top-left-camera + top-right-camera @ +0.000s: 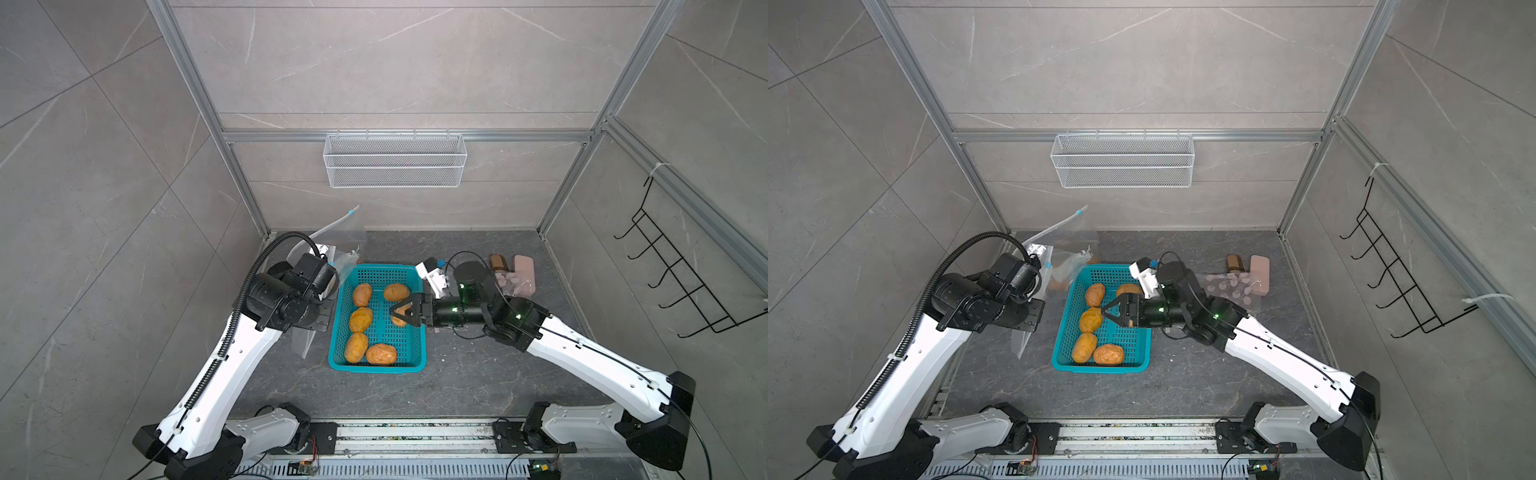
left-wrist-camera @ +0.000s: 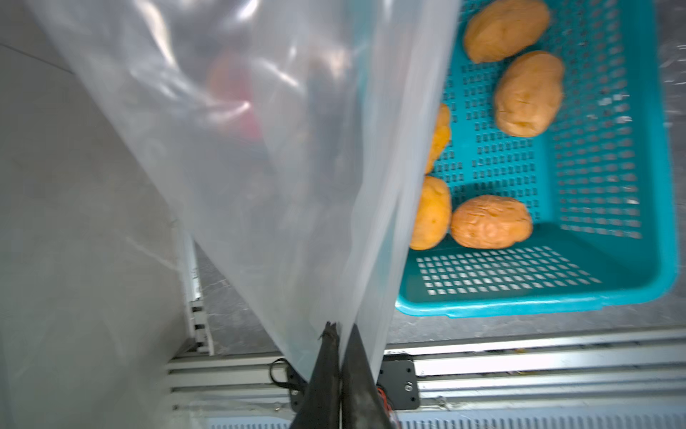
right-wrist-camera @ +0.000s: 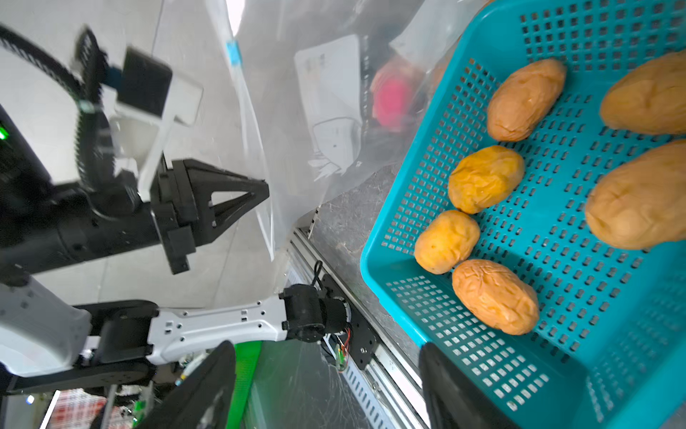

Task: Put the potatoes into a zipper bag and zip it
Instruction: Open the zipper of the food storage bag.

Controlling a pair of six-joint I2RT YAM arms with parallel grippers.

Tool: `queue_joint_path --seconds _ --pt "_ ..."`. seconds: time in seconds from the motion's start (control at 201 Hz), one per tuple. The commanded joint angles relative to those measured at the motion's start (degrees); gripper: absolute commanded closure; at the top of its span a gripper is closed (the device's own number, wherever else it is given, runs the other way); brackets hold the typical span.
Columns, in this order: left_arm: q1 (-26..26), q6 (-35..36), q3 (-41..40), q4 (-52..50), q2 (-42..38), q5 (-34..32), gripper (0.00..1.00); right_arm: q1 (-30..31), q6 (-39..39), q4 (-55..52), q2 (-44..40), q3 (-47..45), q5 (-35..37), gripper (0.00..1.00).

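Note:
Several orange-tan potatoes [image 1: 360, 319] [image 1: 1091, 320] [image 2: 491, 221] [image 3: 495, 296] lie in a teal perforated basket [image 1: 376, 367] [image 1: 1100, 369] in the middle of the table. My right gripper [image 1: 395, 310] [image 1: 1105, 311] [image 3: 330, 386] hovers open over the basket's right side, above one potato [image 1: 399, 321], with nothing between its fingers. The clear zipper bag [image 1: 336, 235] [image 1: 1061, 237] [image 2: 260, 148] [image 3: 308, 156] with a blue slider [image 1: 351, 212] hangs left of the basket. My left gripper [image 2: 339, 330] [image 3: 264, 188] is shut on the bag's edge. A blurred pink shape [image 3: 389, 96] shows through the plastic.
A white wire basket [image 1: 395, 160] hangs on the back wall. A black hook rack [image 1: 685, 286] is on the right wall. A brown jar [image 1: 496, 262] and a pink block [image 1: 524, 268] sit at the back right. An aluminium rail [image 1: 415, 434] runs along the front.

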Motion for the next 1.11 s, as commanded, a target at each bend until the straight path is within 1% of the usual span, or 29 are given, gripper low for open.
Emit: queue_joint_path --seconds 0.0,0.105,0.184,0.289,0.393,0.607,0.707,0.787,0.871,0.956,1.1 --pt "0.15 -1.25 1.76 5.12 -1.60 10.71 1.00 4.50 -4.30 5.12 2.36 3.04 7.84 0.23" --pt "0.16 -0.45 2.87 6.53 -1.80 14.03 1.00 7.16 -6.00 8.55 5.05 4.21 9.38 0.26" --pt "0.16 0.05 3.01 7.12 -1.89 15.95 1.00 7.78 -6.51 10.07 7.41 5.96 10.79 0.28" --pt "0.15 0.09 3.27 8.42 -1.92 18.00 1.00 8.16 -7.05 11.59 10.90 9.40 10.82 0.30" --pt "0.22 0.25 3.55 9.49 -1.72 20.81 1.00 8.74 -7.45 11.03 14.41 12.98 10.76 0.32" --pt "0.16 0.22 4.27 10.03 -2.23 21.91 1.00 9.01 -8.94 8.62 17.48 15.70 15.45 0.38" --pt "0.15 0.13 4.48 9.86 -2.56 21.73 1.00 9.07 -9.35 7.61 17.87 15.31 17.71 0.43" --pt "0.17 -0.01 4.38 9.95 -2.84 21.93 1.00 9.06 -9.61 7.65 18.01 14.86 18.51 0.49" --pt "0.17 -0.09 4.24 10.45 -3.18 22.55 1.00 9.10 -10.19 7.61 18.41 14.84 18.76 0.53" --pt "0.15 -0.06 4.21 11.12 -3.76 23.33 1.00 9.05 -10.79 7.23 19.04 15.14 19.22 0.60" --pt "0.15 0.09 4.16 11.09 -4.23 23.92 1.00 9.06 -11.51 6.08 19.76 15.85 20.20 0.67"
